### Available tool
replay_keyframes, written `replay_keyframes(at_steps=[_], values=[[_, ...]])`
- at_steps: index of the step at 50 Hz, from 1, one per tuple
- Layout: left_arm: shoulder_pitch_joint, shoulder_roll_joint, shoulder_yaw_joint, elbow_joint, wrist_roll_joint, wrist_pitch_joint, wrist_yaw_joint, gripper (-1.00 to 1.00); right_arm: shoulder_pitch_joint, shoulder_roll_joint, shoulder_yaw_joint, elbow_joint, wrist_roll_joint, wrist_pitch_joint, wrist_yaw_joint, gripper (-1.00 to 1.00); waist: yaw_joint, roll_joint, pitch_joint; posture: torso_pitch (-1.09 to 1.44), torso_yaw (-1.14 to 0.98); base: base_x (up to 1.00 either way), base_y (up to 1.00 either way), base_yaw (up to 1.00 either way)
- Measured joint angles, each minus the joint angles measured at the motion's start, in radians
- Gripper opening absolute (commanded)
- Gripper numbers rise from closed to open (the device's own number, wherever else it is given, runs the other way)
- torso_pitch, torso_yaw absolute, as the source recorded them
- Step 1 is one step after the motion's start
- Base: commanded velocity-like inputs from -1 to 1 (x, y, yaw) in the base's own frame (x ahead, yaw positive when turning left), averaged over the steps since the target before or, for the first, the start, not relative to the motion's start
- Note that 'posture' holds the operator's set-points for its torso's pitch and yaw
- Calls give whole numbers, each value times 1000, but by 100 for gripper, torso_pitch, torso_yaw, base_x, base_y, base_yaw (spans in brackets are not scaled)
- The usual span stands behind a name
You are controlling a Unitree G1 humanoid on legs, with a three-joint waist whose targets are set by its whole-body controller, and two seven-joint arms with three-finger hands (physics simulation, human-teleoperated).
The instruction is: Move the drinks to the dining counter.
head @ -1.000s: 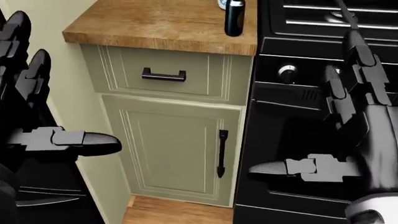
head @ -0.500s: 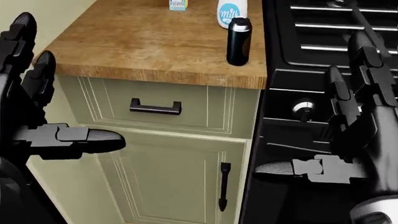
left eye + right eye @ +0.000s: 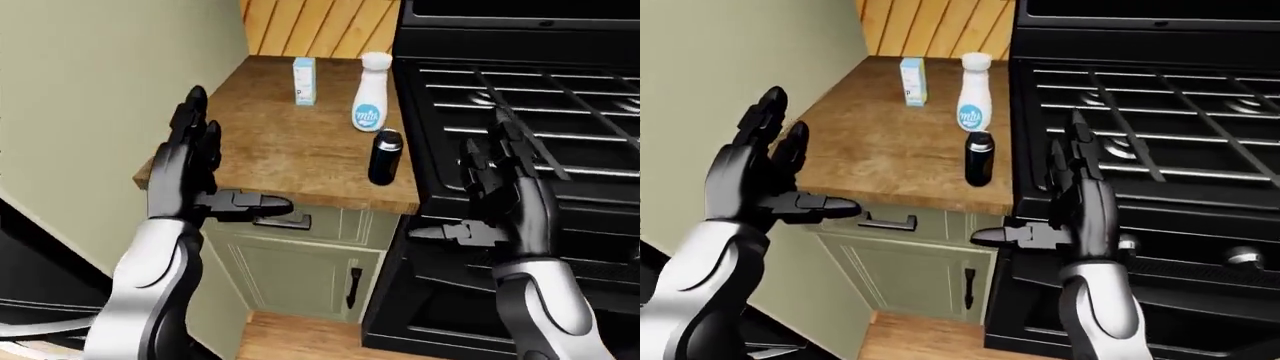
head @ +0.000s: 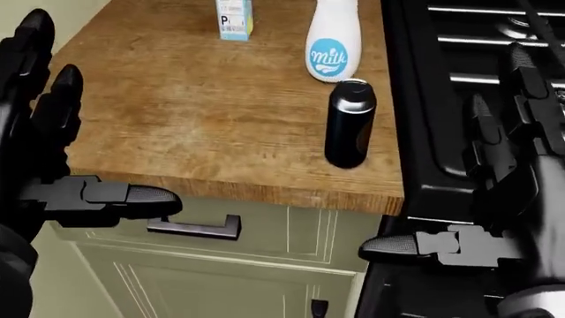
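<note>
Three drinks stand on a wooden counter [image 3: 280,150]: a small blue-and-white carton [image 3: 304,81], a white milk bottle [image 3: 370,103] with a blue label, and a black can-like bottle [image 3: 385,157] nearest the counter's lower edge. In the head view the black bottle [image 4: 350,124] stands just right of centre, the milk bottle [image 4: 333,41] above it. My left hand [image 3: 205,176] is open, held up beside the counter's left corner. Over the stove front my right hand [image 3: 480,202] is open too, to the right of the black bottle. Neither hand touches a drink.
A black gas stove [image 3: 520,97] with grates adjoins the counter on the right. Below the counter are a green drawer [image 4: 194,228] with a dark handle and a cabinet door [image 3: 330,277]. A beige wall [image 3: 100,112] closes the left side. Wooden floor [image 3: 300,341] shows below.
The camera has tilted up and moved closer: the counter top and drinks have slid down into view, the cabinet door has partly dropped out of the head view. Both hands stay open.
</note>
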Motion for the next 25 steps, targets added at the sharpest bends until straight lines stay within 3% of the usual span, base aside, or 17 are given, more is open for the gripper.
replay_keyframes(at_steps=[2, 4, 9, 11, 13, 17, 25], values=[[8, -1, 5, 18, 5, 12, 4, 100, 5, 1, 1, 2, 2, 7, 5, 100, 5, 9, 11, 0, 0, 0, 0, 0], [6, -1, 5, 25, 7, 22, 7, 100, 2, 0, -7, -2, 4, 12, 6, 100, 5, 5, 12, 0, 0, 0, 0, 0], [-7, 0, -3, 1, 5, 0, 4, 100, -9, -4, -27, -31, 10, 4, -1, 100, 15, -40, 9, 0, 0, 0, 0, 0], [-10, 2, -1, 1, 6, -10, 4, 100, -10, -4, -27, -35, 14, -2, -1, 100, 24, -79, -2, 0, 0, 0, 0, 0], [2, -8, -9, 7, 7, -10, 4, 100, -4, -7, -33, -27, 17, -1, -2, 100, 22, -65, 1, 0, 0, 0, 0, 0], [4, -8, -16, 18, 2, 11, -1, 100, 1, -7, -37, -3, 15, 13, -10, 100, 19, -40, -15, 0, 0, 0, 0, 0], [5, -7, -9, 13, 4, 3, -1, 100, -8, -11, -33, -9, 17, 16, -13, 100, 13, -29, -26, 0, 0, 2, 0, 0]])
